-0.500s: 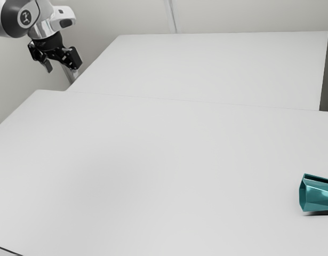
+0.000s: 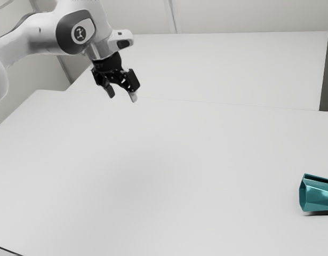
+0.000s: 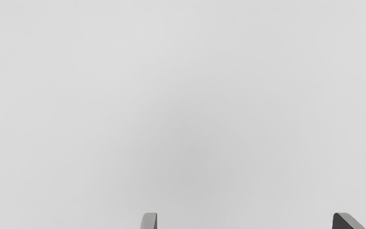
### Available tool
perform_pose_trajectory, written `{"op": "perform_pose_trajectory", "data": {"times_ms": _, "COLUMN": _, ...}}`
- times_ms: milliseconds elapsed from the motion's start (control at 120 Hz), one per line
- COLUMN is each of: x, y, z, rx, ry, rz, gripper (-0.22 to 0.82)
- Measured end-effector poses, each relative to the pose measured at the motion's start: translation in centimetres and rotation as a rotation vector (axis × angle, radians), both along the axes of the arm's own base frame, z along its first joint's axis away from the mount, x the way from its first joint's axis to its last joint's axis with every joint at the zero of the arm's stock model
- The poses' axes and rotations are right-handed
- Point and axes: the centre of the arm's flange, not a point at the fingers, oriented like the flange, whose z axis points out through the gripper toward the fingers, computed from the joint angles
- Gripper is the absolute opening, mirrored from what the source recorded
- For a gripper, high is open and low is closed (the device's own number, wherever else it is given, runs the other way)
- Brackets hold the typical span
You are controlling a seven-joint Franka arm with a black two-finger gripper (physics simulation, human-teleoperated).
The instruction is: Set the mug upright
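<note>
In the exterior view my gripper (image 2: 122, 96) hangs above the white table at the upper left, its two fingers spread with nothing between them. The teal mug (image 2: 317, 194) lies on its side at the exterior view's right edge, partly cut off by the frame, far from my hand. From the wrist view, the gripper (image 3: 244, 221) is open, a wide gap between its fingertips over bare white surface.
The white table (image 2: 153, 176) spreads beneath the arm. Behind it stands another white surface (image 2: 222, 64), with pale walls beyond. A thin dark line (image 2: 8, 250) crosses the exterior view's lower left corner.
My arm and gripper have moved toward the exterior view's right and slightly lower in that view. The mug lies as before.
</note>
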Motion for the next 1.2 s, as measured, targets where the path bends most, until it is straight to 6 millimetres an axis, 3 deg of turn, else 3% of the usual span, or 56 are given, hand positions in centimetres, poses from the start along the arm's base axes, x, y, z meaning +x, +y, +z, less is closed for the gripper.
{"op": "perform_pose_trajectory", "data": {"times_ms": 167, "x": 2.2, "y": -7.3, "z": -6.5, "rx": -0.206, "ry": 0.076, "rz": -0.018, "gripper": 0.6}}
{"op": "perform_pose_trajectory", "data": {"times_ms": 292, "x": 2.0, "y": -11.7, "z": -11.9, "rx": -0.37, "ry": 0.15, "rz": 0.038, "gripper": 0.6}}
{"op": "perform_pose_trajectory", "data": {"times_ms": 442, "x": 1.6, "y": -18.9, "z": -17.0, "rx": -0.497, "ry": 0.195, "rz": 0.075, "gripper": 0.6}}
{"op": "perform_pose_trajectory", "data": {"times_ms": 583, "x": 0.2, "y": -25.2, "z": -19.2, "rx": -0.563, "ry": 0.183, "rz": 0.088, "gripper": 0.6}}
{"op": "perform_pose_trajectory", "data": {"times_ms": 817, "x": -2.8, "y": -31.9, "z": -21.5, "rx": -0.595, "ry": 0.186, "rz": 0.127, "gripper": 0.6}}
{"op": "perform_pose_trajectory", "data": {"times_ms": 925, "x": -3.3, "y": -34.2, "z": -22.6, "rx": -0.598, "ry": 0.181, "rz": 0.143, "gripper": 0.6}}
{"op": "perform_pose_trajectory", "data": {"times_ms": 1200, "x": -3.9, "y": -37.4, "z": -26.1, "rx": -0.639, "ry": 0.224, "rz": 0.241, "gripper": 0.6}}
